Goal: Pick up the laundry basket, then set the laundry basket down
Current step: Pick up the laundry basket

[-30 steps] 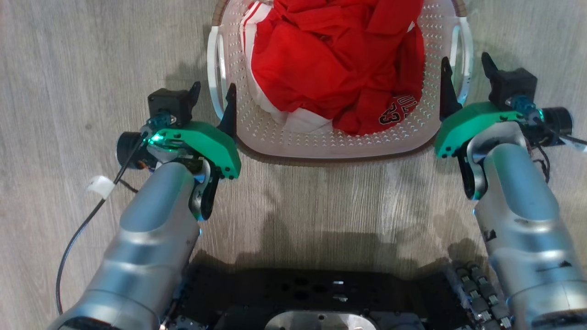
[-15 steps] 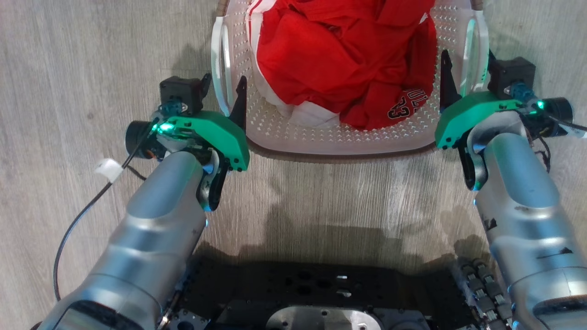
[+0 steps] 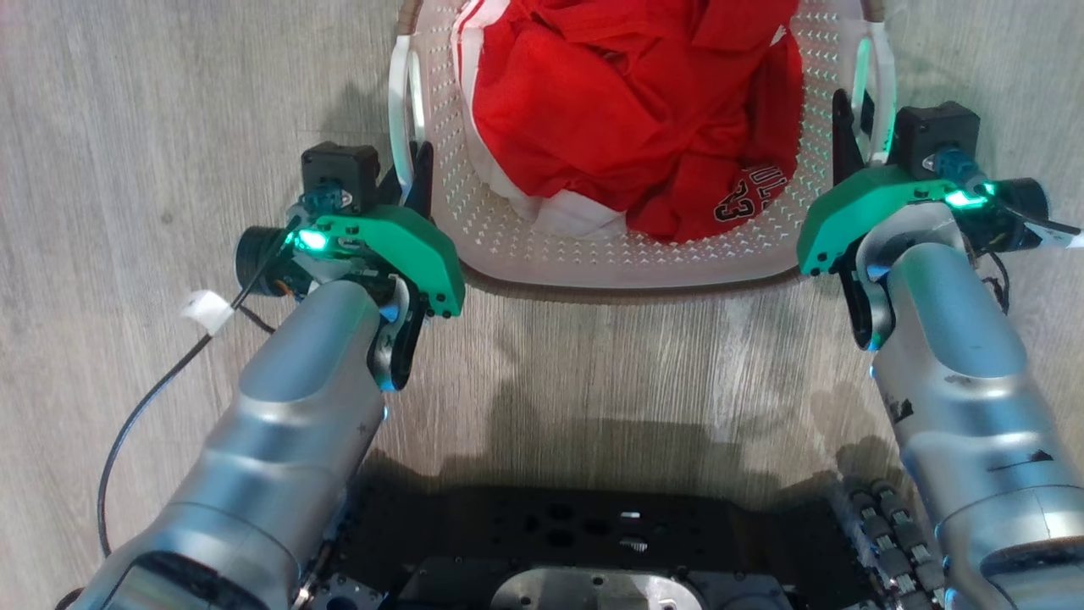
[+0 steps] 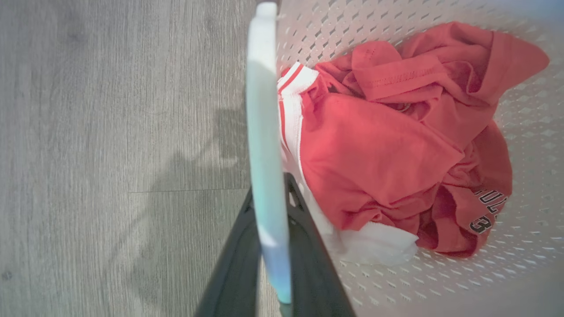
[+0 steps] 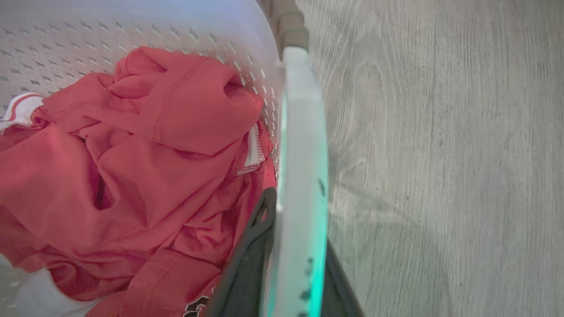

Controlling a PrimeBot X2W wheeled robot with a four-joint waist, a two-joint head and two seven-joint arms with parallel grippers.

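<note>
1. Floor (image 3: 169,127): grey wood-grain boards lie under and all round the laundry basket (image 3: 627,254). The basket appears to rest on them; no gap beneath it can be confirmed.

2. Red garment (image 3: 627,110): bundled inside the basket, heaped towards its far side. Treat this as a loose load that can slide.

3. Left handle (image 4: 264,132) and right handle (image 5: 304,154): thin white loops on the two short sides of the basket.

4. Left claw (image 4: 269,198): pinching the left handle, one finger inside the loop on the basket side and one outside. Right claw (image 5: 299,220): closing on the right handle in the same manner.

Step in hand: the grasp; next, the lift. Judged procedure:
- Confirm both pinches are firm before raising; the handles are narrow and smooth.
- Raise both claws together at an equal rate, keeping the basket rim level.
- Hold the spacing between the claws constant; pulling outward or pushing inward would flex the basket walls.
- Lift slowly so the garment stays inside the basket.
</note>
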